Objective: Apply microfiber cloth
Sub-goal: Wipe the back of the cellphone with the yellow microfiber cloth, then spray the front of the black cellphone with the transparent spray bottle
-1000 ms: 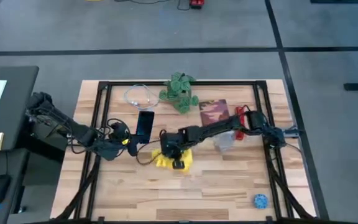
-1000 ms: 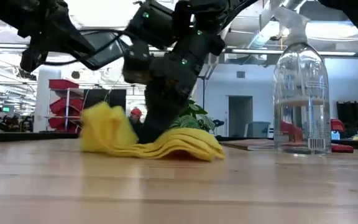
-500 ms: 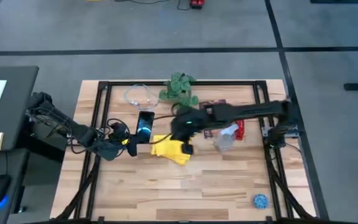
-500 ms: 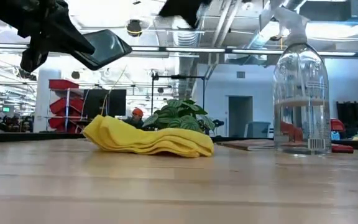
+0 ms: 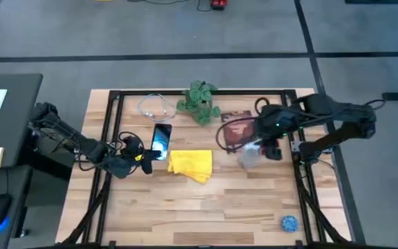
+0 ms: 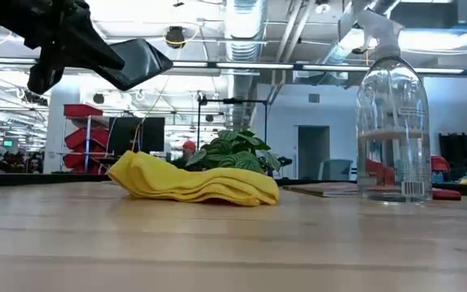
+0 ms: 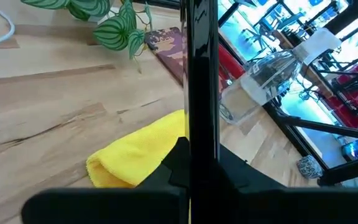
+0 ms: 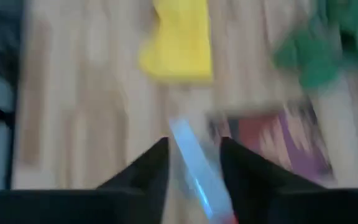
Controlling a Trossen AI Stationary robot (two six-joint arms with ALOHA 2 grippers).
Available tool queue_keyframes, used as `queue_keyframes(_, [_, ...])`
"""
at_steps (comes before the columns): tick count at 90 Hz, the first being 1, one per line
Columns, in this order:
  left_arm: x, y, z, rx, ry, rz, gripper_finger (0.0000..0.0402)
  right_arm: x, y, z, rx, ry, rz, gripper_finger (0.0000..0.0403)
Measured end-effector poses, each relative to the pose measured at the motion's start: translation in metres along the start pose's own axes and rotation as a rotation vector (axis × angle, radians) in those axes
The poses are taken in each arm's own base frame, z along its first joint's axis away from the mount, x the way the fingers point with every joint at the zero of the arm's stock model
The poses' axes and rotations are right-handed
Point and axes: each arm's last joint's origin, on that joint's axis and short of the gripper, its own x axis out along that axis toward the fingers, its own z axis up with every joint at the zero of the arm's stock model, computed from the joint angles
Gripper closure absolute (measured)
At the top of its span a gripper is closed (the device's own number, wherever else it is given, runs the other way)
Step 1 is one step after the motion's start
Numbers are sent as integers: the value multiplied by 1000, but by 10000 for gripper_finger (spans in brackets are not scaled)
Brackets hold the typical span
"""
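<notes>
A gray floor (image 5: 185,34) with dark lines lies around the wooden table (image 5: 206,207), and behind it a big bright room has ceiling lights (image 6: 177,36) and red bins (image 6: 83,130).

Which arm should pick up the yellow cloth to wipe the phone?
Probably the right gripper: it is open and empty above the spray bottle, while the left gripper holds the phone beside the microfiber cloth.

Cloth (image 5: 191,164): soft yellow fabric, matt, folded in rumpled layers. Table (image 5: 206,211): pale wood planks, smooth, visible grain, black metal frame. Phone (image 5: 161,140) beside the cloth: glossy black. Bottle (image 6: 392,122): clear shiny plastic. Ball (image 5: 290,223): blue, textured.
</notes>
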Motion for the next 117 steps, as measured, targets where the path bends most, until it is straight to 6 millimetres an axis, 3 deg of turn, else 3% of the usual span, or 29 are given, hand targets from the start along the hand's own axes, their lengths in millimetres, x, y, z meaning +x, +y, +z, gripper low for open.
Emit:
queue_keyframes(10, [0, -1, 0, 17, 3, -8, 395, 7, -3, -1, -77, 87, -25, 168])
queue_keyframes(20, [0, -2, 1, 25, 1, -17, 395, 15, -3, 8, -169, 81, -22, 156])
queue_keyframes(33, [0, -3, 1, 20, -3, -25, 395, 33, -1, 19, -229, 143, -15, 183])
queue_keyframes(47, [0, -3, 1, 19, -3, -27, 395, 51, 3, 26, -215, 226, 58, 242])
queue_keyframes(63, [0, -3, 1, 18, -3, -27, 395, 58, 11, 30, -42, 248, 44, 346])
queue_keyframes(78, [0, -3, 1, 18, -3, -27, 395, 51, 29, 35, 222, 229, 62, 346])
queue_keyframes(90, [0, -3, 1, 19, -2, -27, 395, 44, 55, 49, 422, 221, 121, 346])
queue_keyframes(105, [0, -3, 1, 19, -2, -27, 395, 62, 88, 69, 560, 283, 100, 346])
queue_keyframes(117, [0, -3, 1, 19, -2, -27, 395, 74, 103, 82, 584, 268, 48, 346])
